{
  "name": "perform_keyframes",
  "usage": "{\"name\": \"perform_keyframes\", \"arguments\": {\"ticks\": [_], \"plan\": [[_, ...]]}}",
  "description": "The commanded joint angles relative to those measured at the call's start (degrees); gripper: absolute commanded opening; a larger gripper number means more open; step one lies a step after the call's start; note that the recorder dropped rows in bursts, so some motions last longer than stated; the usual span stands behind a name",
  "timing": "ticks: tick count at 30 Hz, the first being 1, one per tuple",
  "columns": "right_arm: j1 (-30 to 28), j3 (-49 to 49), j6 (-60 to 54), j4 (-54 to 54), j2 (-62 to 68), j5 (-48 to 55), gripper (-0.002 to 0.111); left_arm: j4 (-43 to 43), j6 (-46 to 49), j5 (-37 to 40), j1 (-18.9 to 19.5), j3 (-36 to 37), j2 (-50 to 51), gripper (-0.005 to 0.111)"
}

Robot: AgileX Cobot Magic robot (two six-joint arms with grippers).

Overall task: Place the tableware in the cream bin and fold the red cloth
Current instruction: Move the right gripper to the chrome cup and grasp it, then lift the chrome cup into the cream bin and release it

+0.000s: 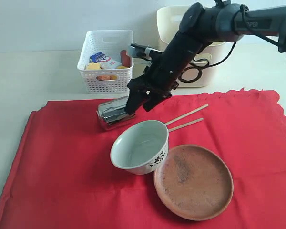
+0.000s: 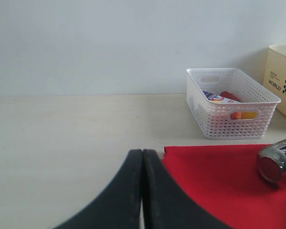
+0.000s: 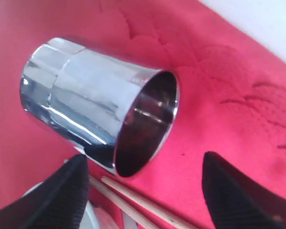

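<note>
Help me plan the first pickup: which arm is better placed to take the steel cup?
Right. The right tool hangs open at the steel cup, which lies on its side on the red cloth. The left tool is shut, at the cloth's edge, apart from the cup.

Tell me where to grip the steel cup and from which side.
Probably across the round wall of the steel cup near its mouth, right gripper coming down from above: it lies on its side on the red cloth, wall bare on both sides. Chopsticks lie by the rim.

white perforated basket (image 1: pixel 106 71) on the pale table (image 1: pixel 33 78), holding a milk carton (image 1: pixel 103 59) and other food.
</note>
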Motion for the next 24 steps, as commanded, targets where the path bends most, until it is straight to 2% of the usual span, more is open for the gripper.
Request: {"name": "perform_keyframes", "arguments": {"ticks": [1, 8, 15, 19, 24], "plan": [[0.0, 0.3, -5.3, 6.9, 0.2, 1.8, 0.064, 0.0, 0.3, -0.1, 0.0, 0.2, -0.4, 0.000], [0.1, 0.3, -10.1, 14.4, 0.8, 2.1, 0.064, 0.0, 0.3, -0.1, 0.0, 0.2, -0.4, 0.000], [0.1, 0.3, -10.2, 15.8, 4.0, 3.3, 0.060, 0.0, 0.3, -0.1, 0.0, 0.2, -0.4, 0.000], [0.1, 0.3, -12.0, 18.9, 5.6, 4.4, 0.045, 0.0, 0.3, -0.1, 0.0, 0.2, -0.4, 0.000], [0.1, 0.3, -15.4, 23.6, 5.8, 4.4, 0.018, 0.0, 0.3, -0.1, 0.0, 0.2, -0.4, 0.000]]}}
